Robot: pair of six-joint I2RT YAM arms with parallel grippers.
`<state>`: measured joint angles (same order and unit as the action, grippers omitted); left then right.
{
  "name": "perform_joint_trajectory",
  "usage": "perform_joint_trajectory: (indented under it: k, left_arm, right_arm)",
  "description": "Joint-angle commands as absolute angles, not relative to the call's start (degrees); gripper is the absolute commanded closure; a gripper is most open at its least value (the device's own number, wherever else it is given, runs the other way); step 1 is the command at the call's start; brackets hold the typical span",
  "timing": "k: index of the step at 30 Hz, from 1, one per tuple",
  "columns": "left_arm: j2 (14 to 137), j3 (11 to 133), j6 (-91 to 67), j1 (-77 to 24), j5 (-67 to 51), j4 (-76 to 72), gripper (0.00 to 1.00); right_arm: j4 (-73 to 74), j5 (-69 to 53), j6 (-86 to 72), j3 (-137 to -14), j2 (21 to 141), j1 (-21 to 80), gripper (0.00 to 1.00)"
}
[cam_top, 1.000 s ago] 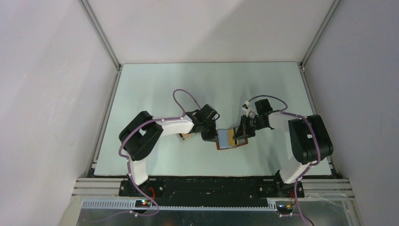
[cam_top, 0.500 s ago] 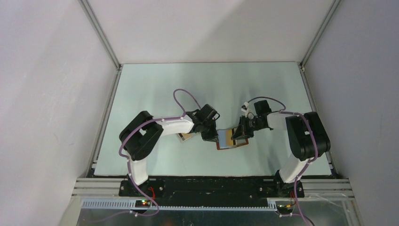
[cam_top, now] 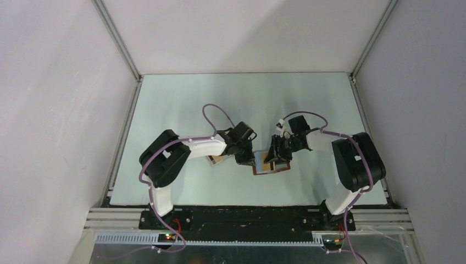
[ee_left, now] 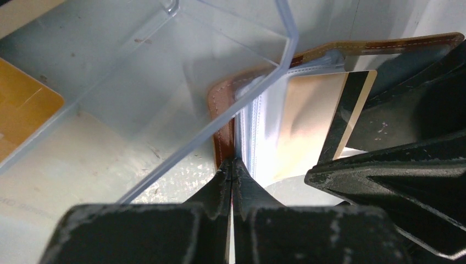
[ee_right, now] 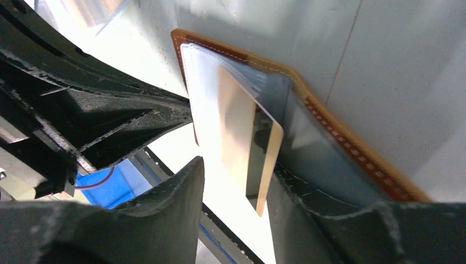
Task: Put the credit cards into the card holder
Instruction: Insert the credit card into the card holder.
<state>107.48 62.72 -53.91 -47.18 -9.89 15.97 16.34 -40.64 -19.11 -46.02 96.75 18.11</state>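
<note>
The brown leather card holder lies open between both arms. My left gripper is shut on the card holder's left edge, pinching the leather and the clear pocket. A gold credit card with a dark stripe stands partly inside the card holder's grey-blue pocket. My right gripper is open around the card's free end, with a gap on the left side and the card close against the right finger. The same credit card shows in the left wrist view.
A clear plastic box stands just left of the card holder, with another orange card showing through it. The box sits under the left wrist. My right gripper's black fingers crowd the holder's right side.
My right gripper has opened off the card and shifted slightly left toward the holder. The card stays standing in the pocket. The left arm has not moved.
</note>
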Motion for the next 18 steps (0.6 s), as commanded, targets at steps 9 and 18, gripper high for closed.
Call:
perform_joint_trajectory:
  k: [9, 18]
  left_arm:
    - [112.02, 60.62, -52.13, -46.65, -4.8, 19.98, 1.0]
    - [112.05, 60.82, -51.91, -46.66, -5.15, 19.96, 1.0]
  right_arm:
    - [24.78, -28.57, -19.37, -51.3, 96.39, 22.54, 0.3]
    - [19.35, -36.72, -19.84, -52.47, 98.35, 27.18, 0.29]
